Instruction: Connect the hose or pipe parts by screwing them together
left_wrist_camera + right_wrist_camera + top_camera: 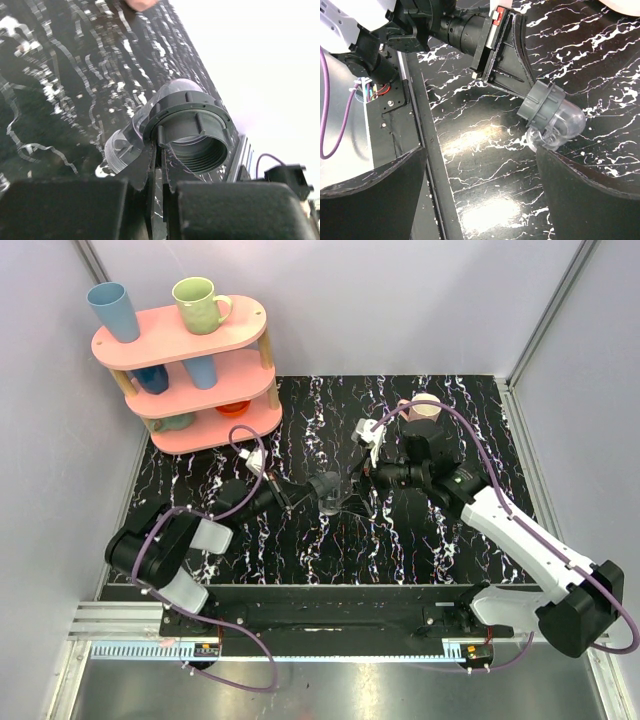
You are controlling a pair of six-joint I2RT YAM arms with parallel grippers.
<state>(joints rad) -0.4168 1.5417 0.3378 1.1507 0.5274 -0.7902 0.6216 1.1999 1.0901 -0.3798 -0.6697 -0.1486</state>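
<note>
A short translucent grey tube [561, 124], curved like an elbow, wears a black ring fitting [539, 102] on one end. The pair hangs just past the tips of the left fingers [526, 95], which are pinched almost shut on the ring's edge alone. The tube itself juts out beyond that grip, touched by nothing. The right fingers [355, 485] stand spread wide, one to each side of the part and clear of it, holding nothing. The marbled black worktop [420, 540] lies under both sets of fingers, and it cannot be told whether the tube's free end touches it. Seen from the left wrist, the ring's open threaded mouth faces back toward the left fingers, with a single rib caught between them. It cannot be seen how deeply the threads have engaged. From where I stand, that is the weak point. If the ring is only lightly started, the unheld tube could sag or drop off it. So thin a pinch could also let the whole piece swivel or slip free under a sideways push. If the right fingers close off-centre on the smooth, rounded tube, they could cock it in the ring and cross the threads, or lever the ring out of the left fingers. Behind the right fingers, well apart, sits a pink mug [425, 408], which looks to be in no danger.
</note>
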